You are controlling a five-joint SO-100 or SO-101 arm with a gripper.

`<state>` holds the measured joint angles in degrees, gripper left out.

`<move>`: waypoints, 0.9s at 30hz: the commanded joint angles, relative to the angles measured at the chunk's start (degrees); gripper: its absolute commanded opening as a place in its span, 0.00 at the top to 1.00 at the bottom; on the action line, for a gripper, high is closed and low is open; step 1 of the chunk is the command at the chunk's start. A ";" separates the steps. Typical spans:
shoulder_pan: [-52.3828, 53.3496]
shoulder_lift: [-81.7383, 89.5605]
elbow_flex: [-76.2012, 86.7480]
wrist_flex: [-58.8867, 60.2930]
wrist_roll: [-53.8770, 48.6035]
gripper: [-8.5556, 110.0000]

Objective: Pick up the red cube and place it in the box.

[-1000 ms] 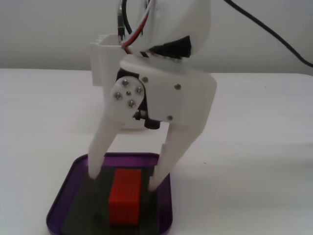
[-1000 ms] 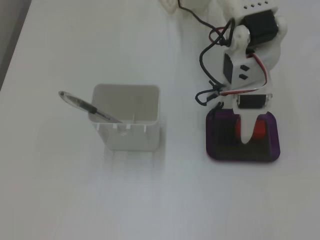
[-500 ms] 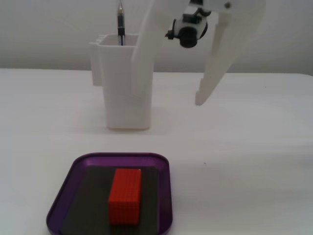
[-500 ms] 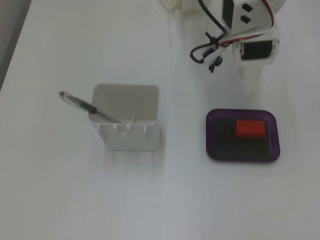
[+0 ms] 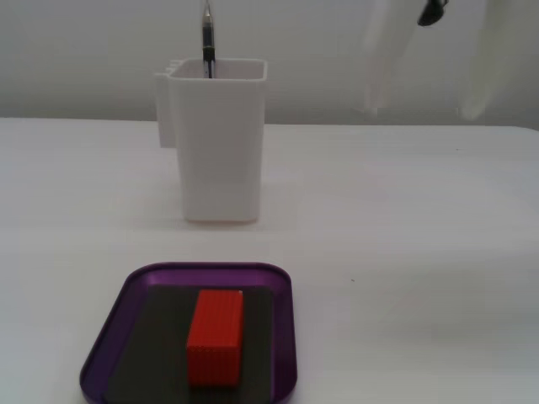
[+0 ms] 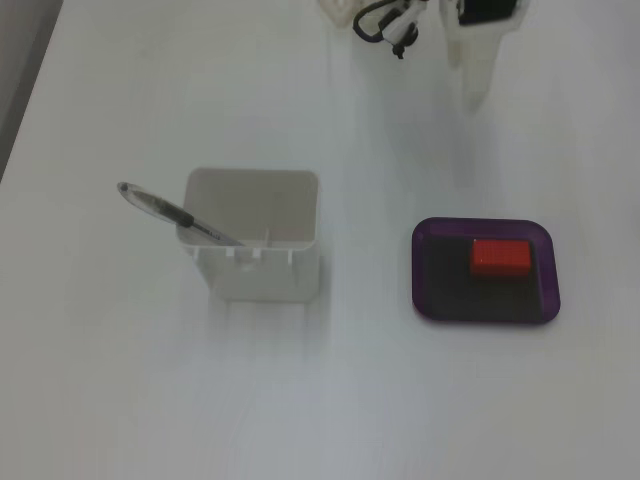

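Red cube (image 5: 215, 337) already lying flat on the dark floor of the box (image 5: 286, 337), inside the rim and free of any grip. Looking finished, by these views. Claw (image 6: 470, 70) sitting well apart at the table's (image 6: 320, 400) far edge, mostly cropped; its fingers partly open.

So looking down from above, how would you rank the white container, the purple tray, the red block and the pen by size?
In the fixed view from above:
1. White container and purple tray: too alike in outline to rank.
2. Pen, long but thin.
3. Red block, smallest.
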<state>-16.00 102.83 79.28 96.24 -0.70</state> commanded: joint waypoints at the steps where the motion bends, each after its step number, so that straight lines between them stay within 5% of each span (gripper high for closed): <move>1: 0.70 10.90 8.35 -1.85 -0.44 0.75; 19: 21.09 49.04 65.39 -31.82 -8.96 0.75; 27: 22.85 65.92 81.74 -34.98 -9.32 0.75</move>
<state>6.86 163.39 158.55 62.23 -10.20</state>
